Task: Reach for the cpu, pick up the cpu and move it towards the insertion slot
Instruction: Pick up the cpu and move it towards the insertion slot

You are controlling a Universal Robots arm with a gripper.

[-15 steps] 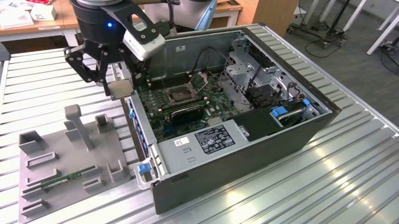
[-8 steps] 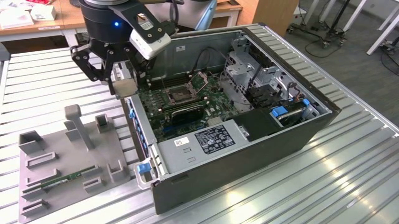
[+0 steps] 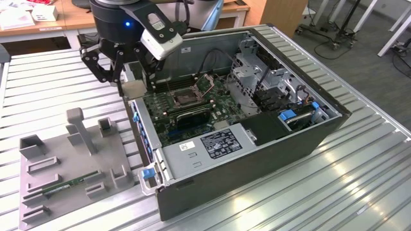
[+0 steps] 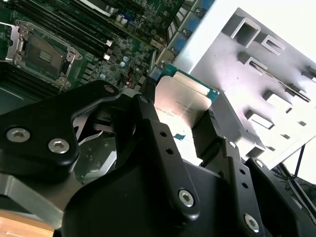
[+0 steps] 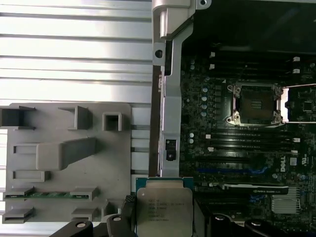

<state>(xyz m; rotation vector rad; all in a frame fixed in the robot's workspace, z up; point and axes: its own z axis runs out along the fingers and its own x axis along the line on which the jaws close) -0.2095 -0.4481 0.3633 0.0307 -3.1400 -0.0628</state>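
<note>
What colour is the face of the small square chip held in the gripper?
Pale silvery metal face, with a green rim; clearest in the first wrist view.

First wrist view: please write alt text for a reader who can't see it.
The claw grips the cpu above the edge of the open computer case. Inside, the insertion slot lies open on the motherboard; a grey parts holder lies outside on the slatted table.

The arm ends in a fat black cylinder with a small blue light glowing on its side. A white camera block (image 3: 160,36) with a dark lens window is bolted beside it. The gripper (image 3: 125,79) is matte black, built of jointed links and chunky fingers (image 4: 163,148) studded with silver screws.
</note>
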